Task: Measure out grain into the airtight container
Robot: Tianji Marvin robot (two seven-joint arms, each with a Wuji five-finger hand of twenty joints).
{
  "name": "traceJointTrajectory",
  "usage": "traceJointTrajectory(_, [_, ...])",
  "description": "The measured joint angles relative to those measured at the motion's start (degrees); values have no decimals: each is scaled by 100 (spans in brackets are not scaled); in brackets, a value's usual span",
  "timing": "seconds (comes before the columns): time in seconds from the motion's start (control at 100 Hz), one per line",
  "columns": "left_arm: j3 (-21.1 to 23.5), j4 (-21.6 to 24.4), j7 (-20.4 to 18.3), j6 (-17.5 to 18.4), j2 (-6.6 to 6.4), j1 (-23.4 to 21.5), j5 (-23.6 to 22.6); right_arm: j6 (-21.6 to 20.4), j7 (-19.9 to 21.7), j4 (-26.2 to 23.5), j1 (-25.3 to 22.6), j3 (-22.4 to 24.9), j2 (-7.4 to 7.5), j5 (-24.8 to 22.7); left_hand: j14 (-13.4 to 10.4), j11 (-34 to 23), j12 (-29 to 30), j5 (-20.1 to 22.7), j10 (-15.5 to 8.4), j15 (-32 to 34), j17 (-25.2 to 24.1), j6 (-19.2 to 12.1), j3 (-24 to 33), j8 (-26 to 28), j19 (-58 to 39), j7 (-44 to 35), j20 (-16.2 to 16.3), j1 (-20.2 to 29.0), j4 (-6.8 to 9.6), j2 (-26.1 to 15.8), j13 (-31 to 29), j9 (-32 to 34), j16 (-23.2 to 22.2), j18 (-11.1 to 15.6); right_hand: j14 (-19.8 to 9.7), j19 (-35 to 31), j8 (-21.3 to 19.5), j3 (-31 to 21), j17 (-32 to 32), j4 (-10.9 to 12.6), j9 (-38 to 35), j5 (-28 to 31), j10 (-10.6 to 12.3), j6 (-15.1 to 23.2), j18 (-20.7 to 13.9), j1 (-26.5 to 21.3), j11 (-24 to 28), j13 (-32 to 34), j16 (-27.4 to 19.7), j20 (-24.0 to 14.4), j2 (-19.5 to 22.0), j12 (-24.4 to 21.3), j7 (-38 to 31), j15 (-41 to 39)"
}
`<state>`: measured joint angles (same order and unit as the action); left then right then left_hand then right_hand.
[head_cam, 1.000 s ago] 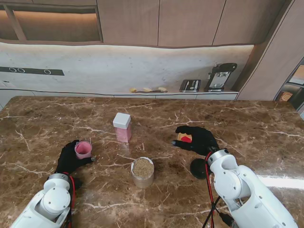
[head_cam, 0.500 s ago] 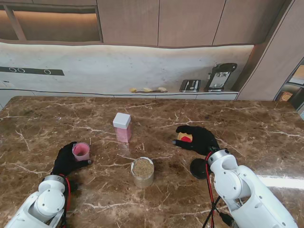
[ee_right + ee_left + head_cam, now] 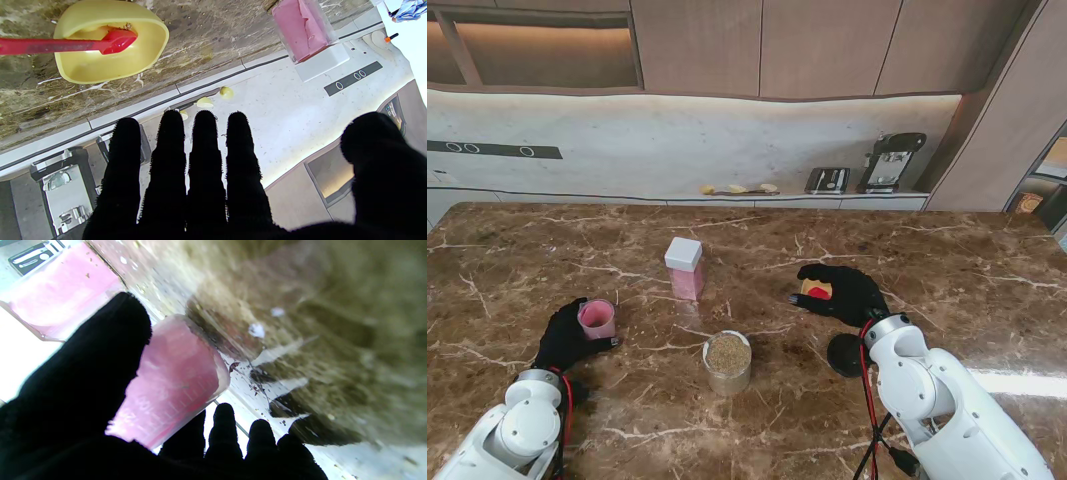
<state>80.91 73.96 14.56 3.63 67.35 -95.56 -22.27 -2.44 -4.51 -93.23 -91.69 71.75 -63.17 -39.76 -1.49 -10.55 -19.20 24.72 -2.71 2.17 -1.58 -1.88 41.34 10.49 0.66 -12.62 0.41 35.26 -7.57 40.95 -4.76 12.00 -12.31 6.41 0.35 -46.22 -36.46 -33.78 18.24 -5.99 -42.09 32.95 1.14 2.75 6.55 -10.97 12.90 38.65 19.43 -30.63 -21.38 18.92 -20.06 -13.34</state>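
Left robot hand [image 3: 567, 338]: grips pink measuring cup [image 3: 596, 318], left of grain jar [image 3: 727, 362].
Right robot hand [image 3: 842, 292]: open, unmoved.
Meaning: scooping not begun.

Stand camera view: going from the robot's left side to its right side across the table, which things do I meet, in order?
Left hand holding the pink measuring cup → pink container with white lid → jar of grain → yellow dish with red spoon → right hand.
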Motion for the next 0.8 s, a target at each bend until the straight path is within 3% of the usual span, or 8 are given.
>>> traceJointTrajectory(0.09, [6, 5, 15, -2, 0, -7, -24, 1, -1, 0, -1, 0, -1, 4, 0, 0, 0, 1, 17, 0, 24, 14, 0, 0, 0, 0, 0, 0, 0, 0, 0, 0, 0, -40, 1, 0, 0, 0, 0, 0, 0, 0, 0, 0, 0, 0, 0, 0, 0, 0, 0, 0, 0, 0])
traceJointTrajectory(0.15, [14, 12, 17, -8, 0, -15, -45, 1, -4, 0, -2, 1, -2, 5, 1, 0, 0, 4, 29, 0, 29, 204, -7, 0, -4, 0, 0, -64, 0, 3, 0, 0, 0, -56, 1, 0, 0, 0, 0, 0, 0, 0, 0, 0, 0, 0, 0, 0, 0, 0, 0, 0, 0, 0])
traceJointTrajectory(0.32, [40, 28, 54, -13, 0, -43, -77, 0, -17, 1, -4, 3, -3, 5, 15, 0, 0, 68, 65, 0, 32, 232, 38, -3, -8, 0, 0, -64, 0, 7, 0, 0, -6, -168, 4, 0, 0, 0, 0, 1, 0, 0, 0, 0, 0, 0, 0, 0, 0, 0, 0, 0, 0, 0])
traceJointTrajectory(0.59, [143, 33, 25, 172, -11, -120, -120, -4, -27, 16, 1, -1, -5, 9, 135, 0, 0, 32, 83, 0, 38, 280, 154, -90, -8, 284, 3, -359, -67, 485, 0, 0, -135, -370, 46, -1, 0, 0, 0, 1, 0, 0, 0, 0, 2, 0, 0, 0, 0, 0, 0, 0, 0, 0])
traceJointTrajectory(0.8, [200, 113, -221, 257, -101, -201, -242, -4, -47, 22, 1, -3, -8, 20, 136, 30, 1, -279, 85, -1, -38, 260, 163, -232, 107, 481, -52, -428, -136, 553, 0, 0, -135, -414, 46, -1, 0, 0, 0, 1, 0, 0, 0, 0, 3, 0, 0, 0, 0, 0, 0, 1, 0, 0])
